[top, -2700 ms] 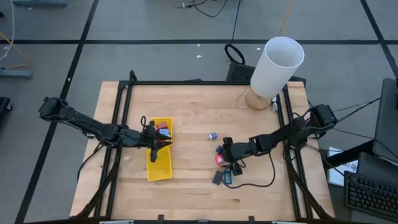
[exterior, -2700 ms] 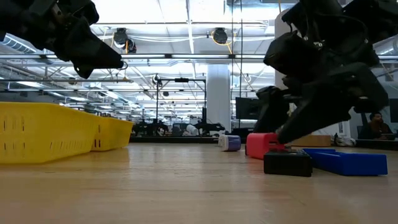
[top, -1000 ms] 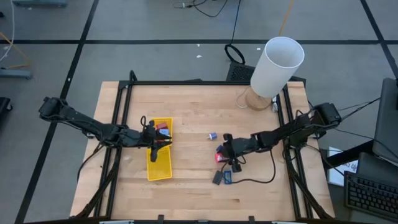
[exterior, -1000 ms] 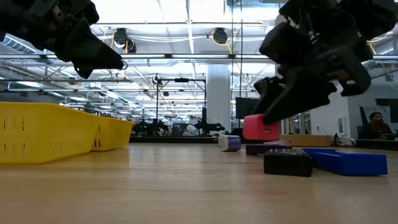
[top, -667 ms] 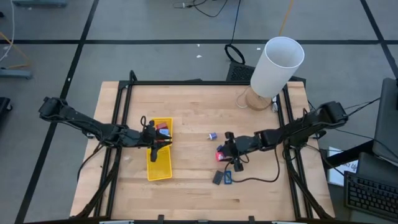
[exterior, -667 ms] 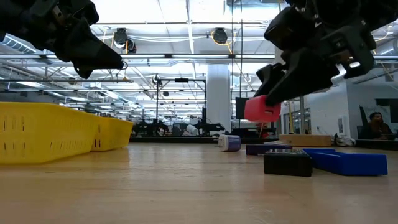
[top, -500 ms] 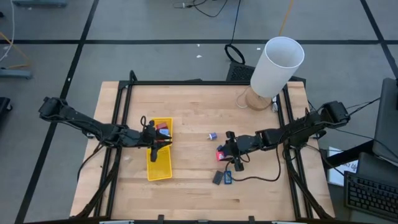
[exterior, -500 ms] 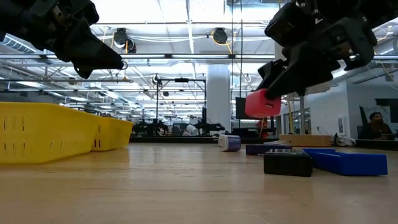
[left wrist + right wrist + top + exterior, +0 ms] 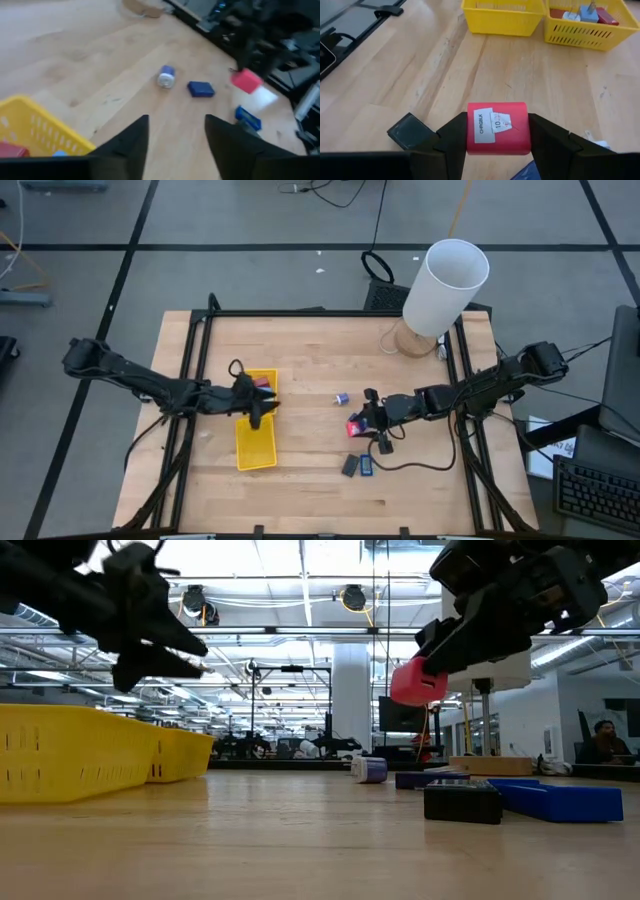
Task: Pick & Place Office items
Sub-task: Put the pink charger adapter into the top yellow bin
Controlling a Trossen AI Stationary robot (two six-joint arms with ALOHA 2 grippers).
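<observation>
My right gripper [image 9: 360,425] is shut on a red chunk [image 9: 497,127] with a white label, held above the table's middle right. Below it on the wood lie a dark grey flat rectangle [image 9: 349,465], a blue flat rectangle [image 9: 367,466], a blue chunk [image 9: 201,89] and a lilac piece [image 9: 341,397]. My left gripper [image 9: 260,412] hangs open over the yellow tray [image 9: 255,448], with nothing between its fingers [image 9: 130,145]. The tray's far compartment holds red and blue pieces [image 9: 590,14]. My right gripper pinches the red chunk by its two opposite sides [image 9: 470,131] between its two fingers. The fingers come from the table's right side, slanting a little downward. The chunk hangs clear of the table [image 9: 418,680], its labelled face up.
A big white cylinder [image 9: 445,285] stands on a wooden base at the table's far right. A black cable [image 9: 415,465] trails across the wood near the flat rectangles. Bare wood lies between the tray and the loose pieces.
My right gripper has risen with the red chunk, which now hangs well above the pieces on the table. My left gripper has rolled about its own axis over the tray and has opened.
</observation>
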